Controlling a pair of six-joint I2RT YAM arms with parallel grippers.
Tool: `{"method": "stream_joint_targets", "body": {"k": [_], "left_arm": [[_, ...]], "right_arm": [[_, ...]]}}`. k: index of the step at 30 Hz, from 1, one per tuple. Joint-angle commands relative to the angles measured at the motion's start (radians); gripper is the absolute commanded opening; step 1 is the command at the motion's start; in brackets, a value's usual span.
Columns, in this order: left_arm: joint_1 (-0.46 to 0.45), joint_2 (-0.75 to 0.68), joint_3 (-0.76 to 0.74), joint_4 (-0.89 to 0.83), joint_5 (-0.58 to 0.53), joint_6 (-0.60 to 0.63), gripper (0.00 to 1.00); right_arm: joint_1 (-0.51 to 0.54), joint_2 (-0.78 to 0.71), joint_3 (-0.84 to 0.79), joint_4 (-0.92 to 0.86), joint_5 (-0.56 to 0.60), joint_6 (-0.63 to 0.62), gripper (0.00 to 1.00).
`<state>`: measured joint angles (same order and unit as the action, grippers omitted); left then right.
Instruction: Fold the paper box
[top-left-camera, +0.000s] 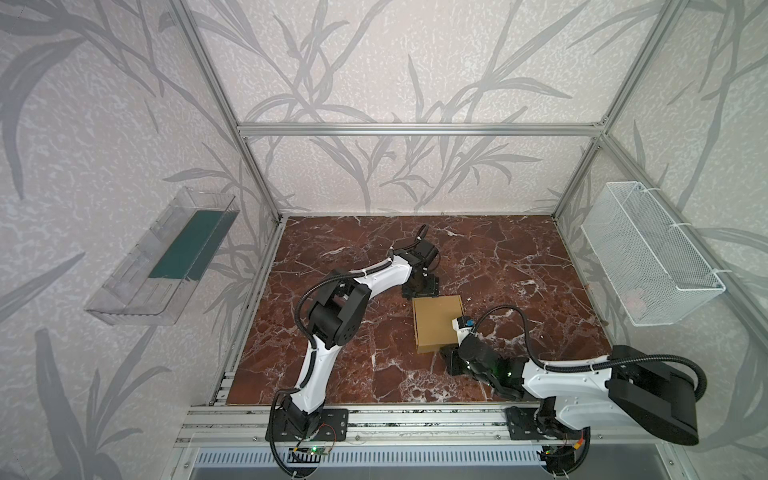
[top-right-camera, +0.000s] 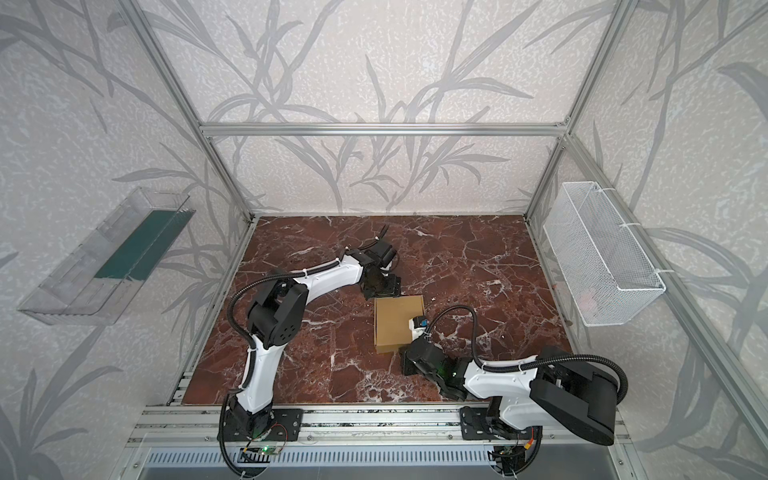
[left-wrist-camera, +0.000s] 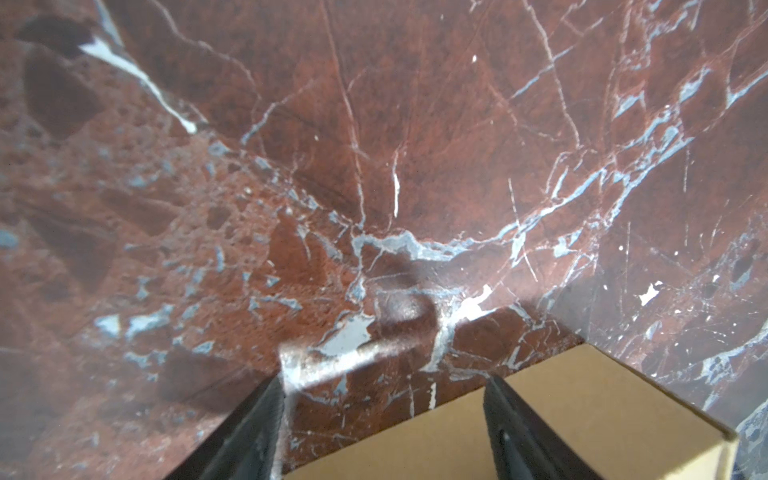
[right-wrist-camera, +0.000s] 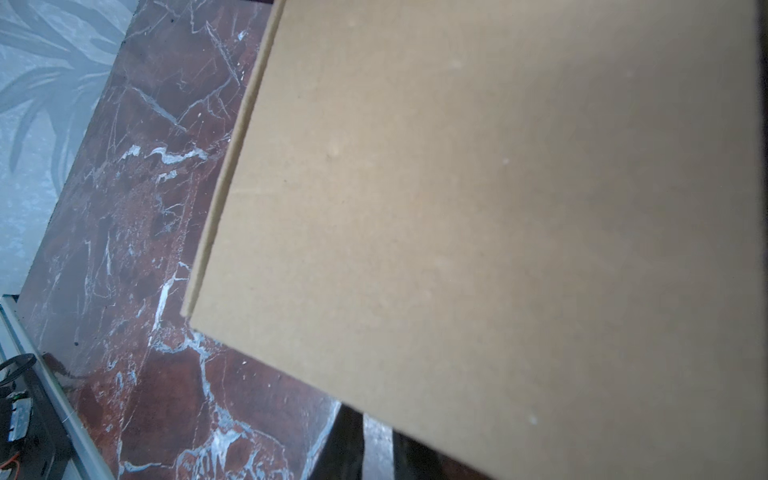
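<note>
The paper box is a closed, shallow tan cardboard box lying flat near the middle of the marble table. My left gripper hangs at the box's far edge. In the left wrist view it is open, with one finger over the box and the other over bare table. My right gripper sits at the box's near right corner. In the right wrist view the box fills most of the frame. There the right gripper has its jaws almost together, their tips hidden behind the cardboard.
A clear plastic bin hangs on the left wall and a white wire basket on the right wall. Aluminium rails carry both arm bases along the front. The red marble tabletop spreads around the box.
</note>
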<state>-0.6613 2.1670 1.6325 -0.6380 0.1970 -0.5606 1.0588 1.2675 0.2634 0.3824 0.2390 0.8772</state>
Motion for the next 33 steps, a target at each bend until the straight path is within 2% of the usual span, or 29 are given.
{"method": "stream_joint_targets", "body": {"k": [1, 5, 12, 18, 22, 24, 29, 33], "left_arm": [[-0.024, 0.034, -0.045, -0.154, 0.041, 0.026, 0.78], [-0.024, 0.040, -0.032, -0.162, 0.038, 0.027, 0.78], [-0.022, 0.045, -0.009, -0.173, 0.042, 0.029, 0.78], [-0.022, 0.045, -0.004, -0.174, 0.052, 0.031, 0.78], [-0.021, 0.045, -0.002, -0.175, 0.057, 0.033, 0.78], [-0.021, 0.047, 0.002, -0.177, 0.059, 0.036, 0.78], [-0.021, 0.053, 0.005, -0.174, 0.073, 0.038, 0.78], [-0.024, 0.057, 0.003, -0.165, 0.088, 0.036, 0.78]], "right_arm": [[-0.004, -0.083, -0.015, -0.032, 0.118, 0.026, 0.17], [-0.003, -0.221, -0.007, -0.250, 0.115, 0.072, 0.18], [0.013, -0.455, -0.051, -0.472, 0.099, 0.158, 0.18], [0.011, -0.626, -0.057, -0.693, 0.181, 0.172, 0.18], [-0.010, -0.672, -0.046, -0.808, 0.215, 0.157, 0.19], [-0.062, -0.668, -0.055, -0.815, 0.185, 0.140, 0.19], [-0.220, -0.616, -0.086, -0.712, 0.012, 0.085, 0.19], [-0.280, -0.575, -0.077, -0.640, -0.029, 0.035, 0.19]]}}
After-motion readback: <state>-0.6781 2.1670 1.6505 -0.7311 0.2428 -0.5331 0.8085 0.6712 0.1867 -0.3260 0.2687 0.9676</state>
